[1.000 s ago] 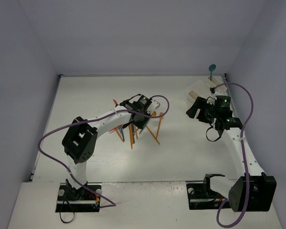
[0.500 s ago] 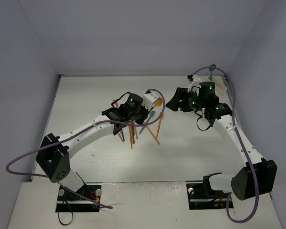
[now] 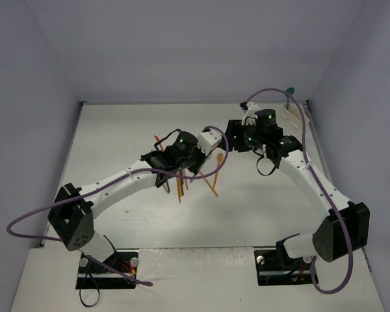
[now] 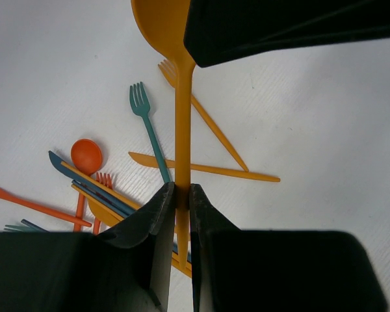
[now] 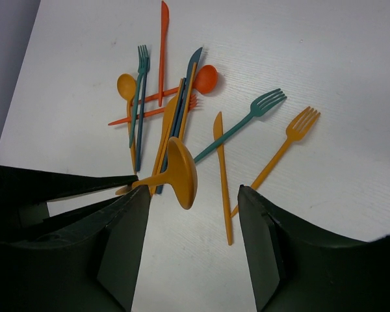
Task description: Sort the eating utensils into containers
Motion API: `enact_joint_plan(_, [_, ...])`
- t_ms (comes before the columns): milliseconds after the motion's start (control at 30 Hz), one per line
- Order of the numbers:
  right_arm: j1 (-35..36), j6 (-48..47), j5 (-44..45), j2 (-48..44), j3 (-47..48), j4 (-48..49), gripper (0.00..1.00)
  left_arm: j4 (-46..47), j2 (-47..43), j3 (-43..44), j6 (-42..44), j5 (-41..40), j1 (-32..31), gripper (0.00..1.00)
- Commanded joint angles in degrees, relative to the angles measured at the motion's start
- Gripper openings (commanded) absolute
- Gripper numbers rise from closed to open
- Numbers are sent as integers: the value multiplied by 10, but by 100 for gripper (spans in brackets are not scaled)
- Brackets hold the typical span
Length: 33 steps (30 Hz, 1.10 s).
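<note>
My left gripper (image 4: 182, 192) is shut on the handle of a yellow-orange spoon (image 4: 182, 123) and holds it above the table. In the top view the left gripper (image 3: 205, 151) meets my right gripper (image 3: 234, 139) at mid-table. My right gripper (image 5: 194, 192) is open, and the spoon's bowl (image 5: 184, 173) sits between its fingers without touching them. The other utensils (image 5: 175, 110) lie in a loose pile below, also seen in the top view (image 3: 179, 183). The white containers (image 3: 294, 112) stand at the far right corner, mostly hidden by the right arm.
A teal spoon (image 3: 289, 91) stands upright in the containers. A teal fork (image 5: 247, 120), an orange fork (image 5: 283, 146) and an orange knife (image 5: 222, 175) lie apart on the pile's right side. Walls enclose the table on three sides.
My right gripper has swung left from beside the containers to the spoon's bowl. My left gripper has lifted and carried the spoon a little right toward it.
</note>
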Motion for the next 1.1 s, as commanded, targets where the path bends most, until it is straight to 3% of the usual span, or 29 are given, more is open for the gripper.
enact_joint_plan(0, [9, -6, 27, 10, 25, 28, 51, 45, -33, 7, 10, -3, -2, 0])
enact_joint_plan(500, [19, 0, 44, 6, 14, 58, 35, 48, -30, 3, 8, -6, -9, 0])
enact_joint_plan(933, [19, -12, 56, 1, 14, 68, 1, 48, -37, -5, -1, -12, -14, 0])
enact_joint_plan(1000, [19, -17, 68, -5, 21, 67, 0, 49, -38, -9, -4, -23, -14, 3])
enact_joint_plan(1033, [19, -25, 76, -11, 23, 67, 0, 53, -42, -10, -19, -38, -14, 9])
enact_joint_plan(1067, [19, -33, 90, -17, 29, 67, 0, 55, -46, -16, -26, -48, -14, 24])
